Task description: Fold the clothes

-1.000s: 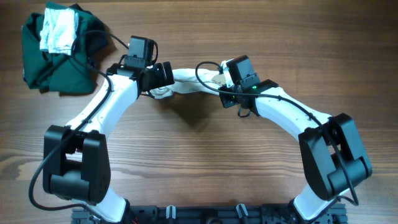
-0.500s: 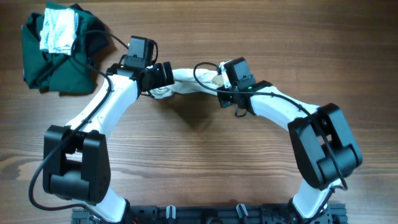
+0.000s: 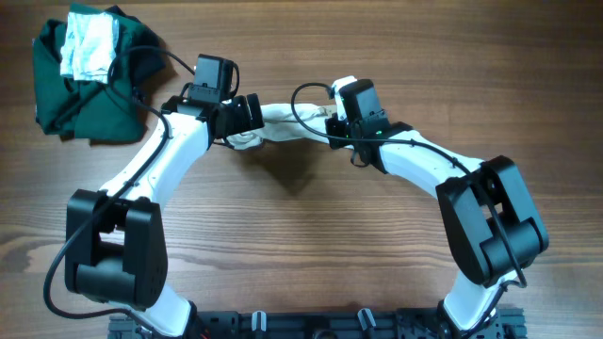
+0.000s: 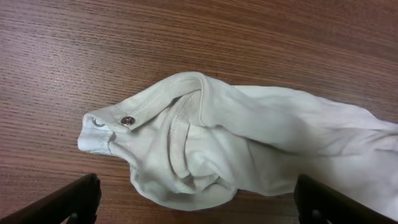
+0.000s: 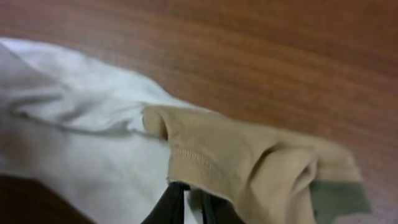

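The small cream garment (image 3: 287, 127) lies stretched between my two grippers at the table's upper middle. In the left wrist view its bunched cream end (image 4: 205, 143), with a metal snap, rests on the wood. My left gripper (image 4: 196, 202) is open, its fingers wide on either side of that end. In the right wrist view the khaki-tan part (image 5: 249, 162) with a green edge hangs over my right gripper (image 5: 189, 199), which is just opening under the tan hem. In the overhead view the left gripper (image 3: 247, 118) and right gripper (image 3: 332, 121) sit at opposite ends.
A large dark green garment (image 3: 94, 89) with a whitish-grey folded cloth (image 3: 88, 47) on top lies at the far left corner. Both arms arch over the middle of the wooden table (image 3: 301, 245).
My right gripper has moved slightly up and to the left with the tan end of the garment. The left arm has stayed still.
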Available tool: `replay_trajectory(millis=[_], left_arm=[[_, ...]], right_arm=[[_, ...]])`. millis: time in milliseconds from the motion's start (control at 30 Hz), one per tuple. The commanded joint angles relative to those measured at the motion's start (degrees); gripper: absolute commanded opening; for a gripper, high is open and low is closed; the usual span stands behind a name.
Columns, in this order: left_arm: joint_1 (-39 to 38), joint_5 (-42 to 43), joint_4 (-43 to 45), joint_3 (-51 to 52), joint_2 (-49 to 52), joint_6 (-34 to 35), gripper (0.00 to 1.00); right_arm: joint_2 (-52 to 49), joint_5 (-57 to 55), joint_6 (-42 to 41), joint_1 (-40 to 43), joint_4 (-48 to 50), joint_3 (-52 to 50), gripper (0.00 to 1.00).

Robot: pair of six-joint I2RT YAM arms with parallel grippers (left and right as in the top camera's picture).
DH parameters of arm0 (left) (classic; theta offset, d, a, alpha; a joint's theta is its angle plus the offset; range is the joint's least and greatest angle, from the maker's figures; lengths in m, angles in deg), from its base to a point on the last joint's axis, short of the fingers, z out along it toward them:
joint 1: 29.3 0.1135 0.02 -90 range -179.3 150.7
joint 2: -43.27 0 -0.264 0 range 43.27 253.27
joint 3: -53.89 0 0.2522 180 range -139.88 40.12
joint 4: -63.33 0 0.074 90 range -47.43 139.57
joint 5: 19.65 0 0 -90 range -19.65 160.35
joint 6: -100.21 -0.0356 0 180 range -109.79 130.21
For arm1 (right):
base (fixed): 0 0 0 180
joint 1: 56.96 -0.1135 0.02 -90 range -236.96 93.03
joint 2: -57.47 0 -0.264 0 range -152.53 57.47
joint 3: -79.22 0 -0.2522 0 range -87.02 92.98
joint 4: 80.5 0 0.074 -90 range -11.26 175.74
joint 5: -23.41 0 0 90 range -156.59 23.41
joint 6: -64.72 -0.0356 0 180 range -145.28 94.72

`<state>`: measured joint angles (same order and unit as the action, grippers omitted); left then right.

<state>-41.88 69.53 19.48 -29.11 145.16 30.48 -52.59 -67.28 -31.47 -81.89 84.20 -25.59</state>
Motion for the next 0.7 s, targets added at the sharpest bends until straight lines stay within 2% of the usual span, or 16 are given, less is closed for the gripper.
replay_trajectory(millis=[0,267,467,500,567,667], left_arm=[[0.1,-0.8,-0.7,-0.4,-0.6,-0.5,1.0],[0.1,0.8,-0.8,-0.4,-0.6,-0.5,1.0],[-0.3,2.1,-0.9,-0.4,-0.6,-0.7,0.98],[-0.8,4.6,-0.8,-0.4,-0.6,-3.3,0.97],[-1.6,5.5,-0.9,-0.4,-0.6,-4.0,0.98],[-3.3,5.5,-0.9,-0.4,-0.6,-5.4,0.98]], right_arm=[[-1.2,-2.6,-1.4,1.6,2.7,0.6,0.13],[-4.3,-2.5,-1.5,4.3,6.3,0.6,0.15],[-5.7,-4.3,-3.0,4.3,10.7,0.8,0.23],[-5.7,-4.9,-3.0,4.3,11.0,1.4,0.27],[-5.7,-7.0,-2.9,4.3,11.1,2.5,0.33],[-5.7,-9.0,-2.6,4.3,10.7,5.0,0.48]])
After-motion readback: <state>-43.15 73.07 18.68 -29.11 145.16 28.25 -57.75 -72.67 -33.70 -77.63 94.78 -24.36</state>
